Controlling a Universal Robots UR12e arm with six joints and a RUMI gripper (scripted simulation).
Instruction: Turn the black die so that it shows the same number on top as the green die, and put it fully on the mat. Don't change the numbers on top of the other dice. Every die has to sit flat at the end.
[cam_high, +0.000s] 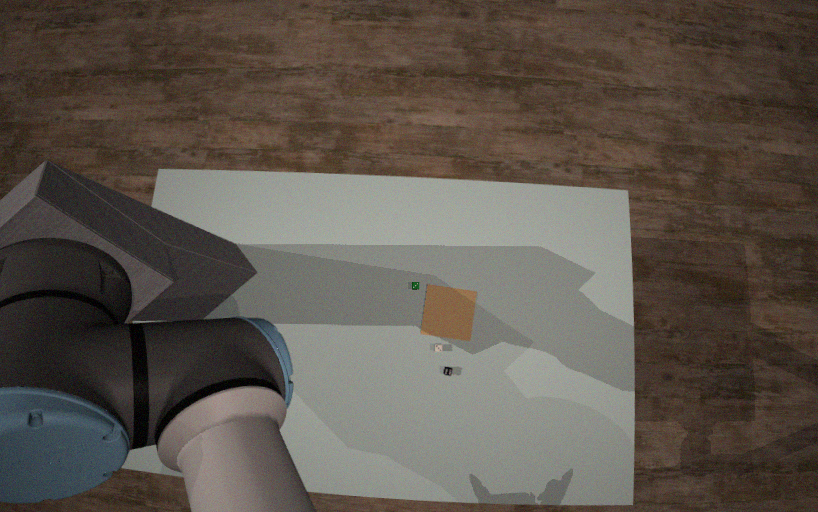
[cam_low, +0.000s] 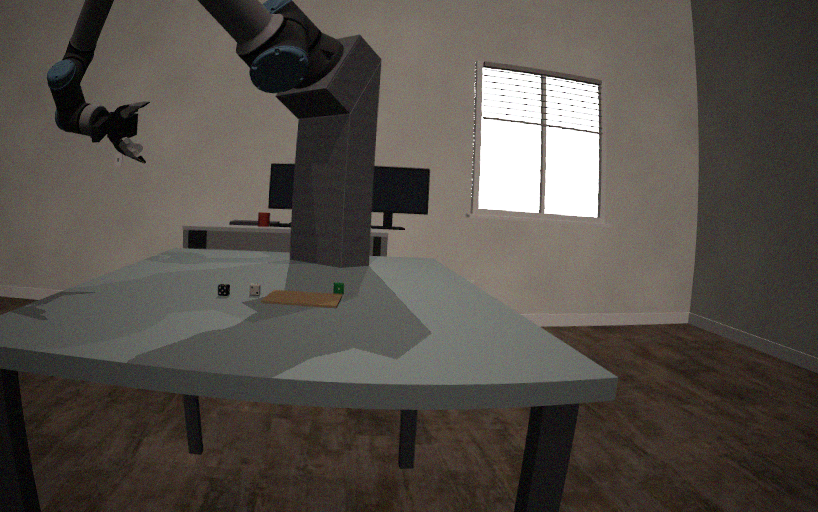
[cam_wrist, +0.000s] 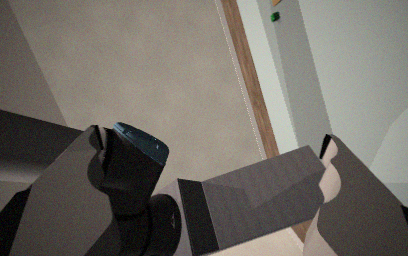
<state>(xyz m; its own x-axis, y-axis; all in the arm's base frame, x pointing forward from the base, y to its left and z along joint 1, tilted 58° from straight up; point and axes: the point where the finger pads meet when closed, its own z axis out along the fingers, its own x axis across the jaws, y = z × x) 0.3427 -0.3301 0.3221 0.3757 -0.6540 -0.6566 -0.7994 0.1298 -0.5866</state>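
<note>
The black die (cam_high: 447, 371) (cam_low: 223, 289) sits on the table beyond the white die, off the mat; the number on its top is too small to read surely. The green die (cam_high: 415, 285) (cam_low: 338, 288) (cam_wrist: 275, 16) sits just beside one corner of the orange mat (cam_high: 448, 312) (cam_low: 301, 298); its top number is hard to read. The white die (cam_high: 438, 347) (cam_low: 254, 289) sits near the mat's edge, between the mat and the black die. My gripper (cam_low: 145, 132) (cam_wrist: 210, 131) is wide open and empty, high above the table and far from the dice.
The arm's grey pedestal (cam_high: 150, 253) (cam_low: 332, 187) stands at the table's end. Behind it in the exterior view are two monitors (cam_low: 402, 190) and a red cup (cam_low: 263, 219) on a desk. Arm shadows cross the table top (cam_high: 362, 211) (cam_low: 482, 344).
</note>
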